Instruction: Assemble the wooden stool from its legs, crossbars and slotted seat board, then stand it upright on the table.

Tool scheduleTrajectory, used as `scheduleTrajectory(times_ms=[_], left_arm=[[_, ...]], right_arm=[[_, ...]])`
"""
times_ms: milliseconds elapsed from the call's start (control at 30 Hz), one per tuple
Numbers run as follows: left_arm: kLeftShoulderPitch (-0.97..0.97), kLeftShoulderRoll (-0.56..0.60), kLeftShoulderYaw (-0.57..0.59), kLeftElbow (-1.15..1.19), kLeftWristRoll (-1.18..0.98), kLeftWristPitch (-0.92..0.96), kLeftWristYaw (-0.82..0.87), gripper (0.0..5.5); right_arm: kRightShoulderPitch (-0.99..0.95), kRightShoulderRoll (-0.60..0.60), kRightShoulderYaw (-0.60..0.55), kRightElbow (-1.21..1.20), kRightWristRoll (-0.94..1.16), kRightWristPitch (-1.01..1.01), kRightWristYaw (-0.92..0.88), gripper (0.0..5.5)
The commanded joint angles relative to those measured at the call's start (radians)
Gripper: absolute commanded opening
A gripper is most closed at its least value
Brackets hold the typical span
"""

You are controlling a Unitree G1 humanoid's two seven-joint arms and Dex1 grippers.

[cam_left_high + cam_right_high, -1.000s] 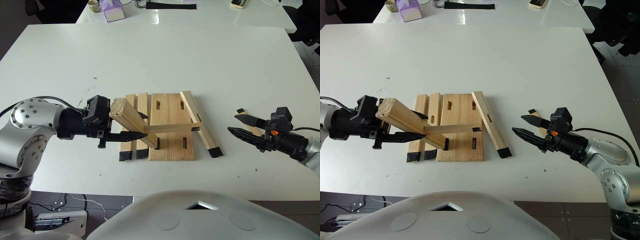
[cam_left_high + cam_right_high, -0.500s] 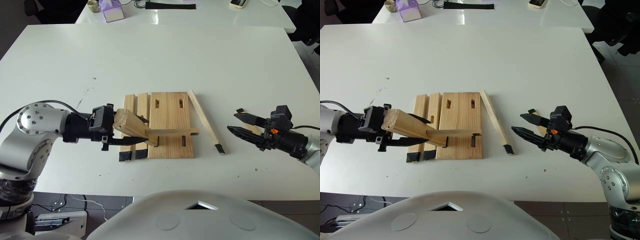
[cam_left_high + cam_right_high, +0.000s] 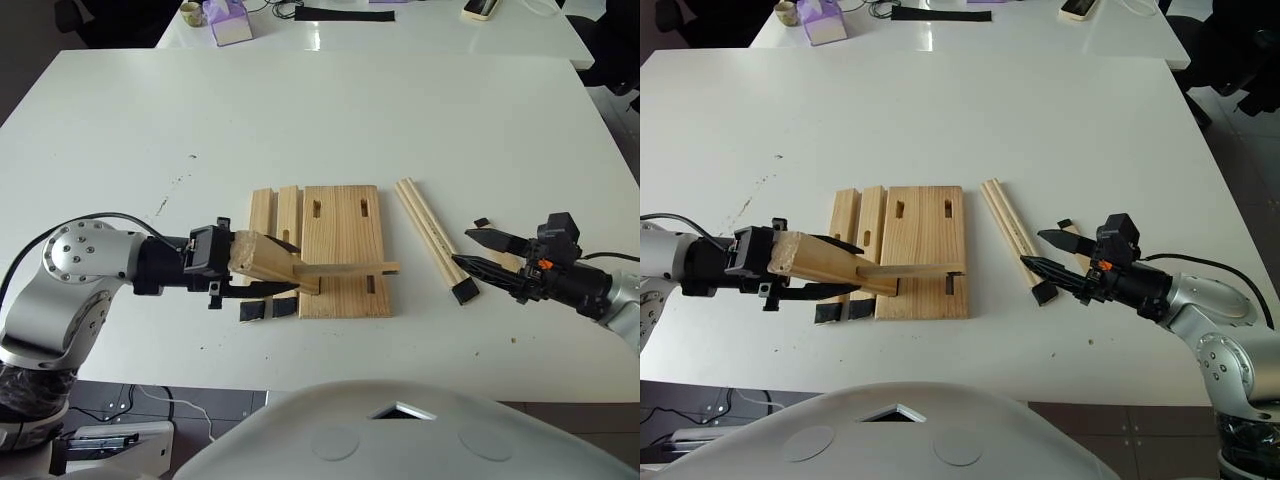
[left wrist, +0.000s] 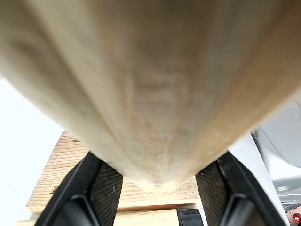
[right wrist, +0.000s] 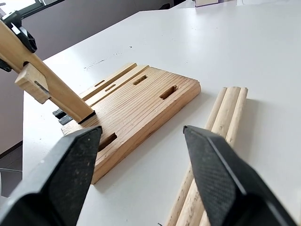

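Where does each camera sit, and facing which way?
Left eye view: on the head, looking down at the table; both arms show, left gripper holding a leg, right gripper open.
Right eye view: beside it, same scene.
Left wrist view: on the left wrist, looking along the held leg, fingers flanking it.
Right wrist view: on the right wrist, looking between its fingers at the seat board and loose leg.
Shared: eye and right wrist views show the seat board.

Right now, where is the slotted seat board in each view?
Left eye: slotted seat board at the centre of the table.
Right eye: board at centre.
Left wrist: probably the board behind the held leg.
Right wrist: board between held leg and loose leg.
Shared landmark: the held leg over its near left corner.
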Motion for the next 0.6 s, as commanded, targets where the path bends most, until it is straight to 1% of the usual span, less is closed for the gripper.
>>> scheduleTrajectory(times_ms=[33, 133, 167, 200, 367, 467, 600], left_arm=[[0.005, 0.038, -0.04, 0.053, 0.016, 0.131, 0.016, 2.07], [-0.001, 0.049, -0.044, 0.052, 0.008, 0.167, 0.019, 2.07], [-0.002, 0.05, -0.045, 0.051, 0.007, 0.175, 0.022, 2.42], [-0.002, 0.053, -0.046, 0.051, 0.004, 0.182, 0.022, 2.52], [-0.012, 0.048, -0.042, 0.047, 0.005, 0.221, 0.032, 3.4], [-0.034, 0.043, -0.015, 0.06, -0.017, 0.252, 0.034, 3.4], [-0.031, 0.059, 0.057, 0.086, -0.035, 0.28, 0.041, 3.4]], right_arm=[[0.013, 0.005, 0.007, -0.015, -0.014, -0.002, -0.01, 3.18], [0.021, 0.011, 0.009, -0.014, -0.019, -0.007, -0.012, 3.18], [0.02, 0.013, 0.01, -0.014, -0.02, -0.007, -0.014, 3.18], [0.02, 0.014, 0.011, -0.015, -0.02, -0.007, -0.017, 3.18], [0.031, 0.02, 0.014, -0.019, -0.024, -0.013, -0.022, 3.18], [0.039, 0.023, 0.012, -0.025, -0.024, -0.014, -0.027, 3.18], [0.066, 0.034, 0.001, -0.038, -0.028, -0.02, -0.034, 3.18]])
